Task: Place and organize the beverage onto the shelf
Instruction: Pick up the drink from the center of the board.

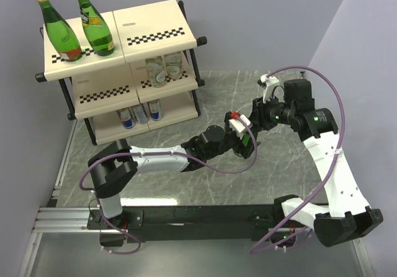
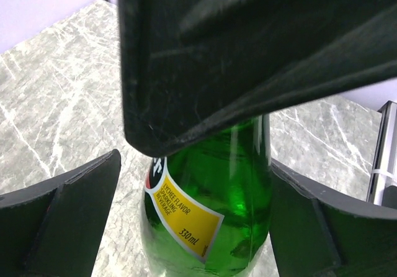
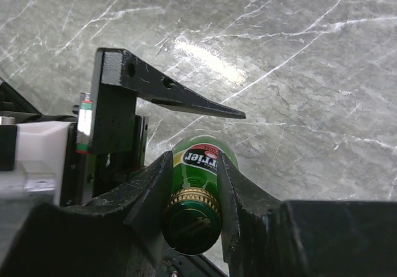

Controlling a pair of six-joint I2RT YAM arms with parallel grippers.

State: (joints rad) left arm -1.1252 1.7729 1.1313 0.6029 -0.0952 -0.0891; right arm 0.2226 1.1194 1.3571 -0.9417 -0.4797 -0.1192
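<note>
- Clamped tight in the right claw [image 3: 195,165]: the neck of a tall green glass bottle with a gold cap [image 3: 201,156], gripped just under the cap.
- Spread apart around the fat part of that same bottle: the left claw [image 2: 195,162], with one black finger [image 2: 62,221] on each side.
- A strip of table showing between the left-hand finger and the glass; the other finger very close to the glass, touching or not is hard to tell.
- On the held bottle, a yellow label [image 2: 186,218] reading "330mL".
- Held bottle out over the middle of the grey marble table [image 1: 260,84], well apart from the big cream three-level shelf with checkered strips and a black frame [image 1: 155,25].
- Bottom of the held bottle hidden, so on the table or lifted off it, cannot tell.
- Top level of the shelf, left side: two more tall green bottles [image 1: 61,31], upright, side by side.
- Middle level, right side: two short clear bottles [image 1: 164,71], close together.
- Bottom level: three slim blue-and-silver cans [image 1: 141,112] in a row.
</note>
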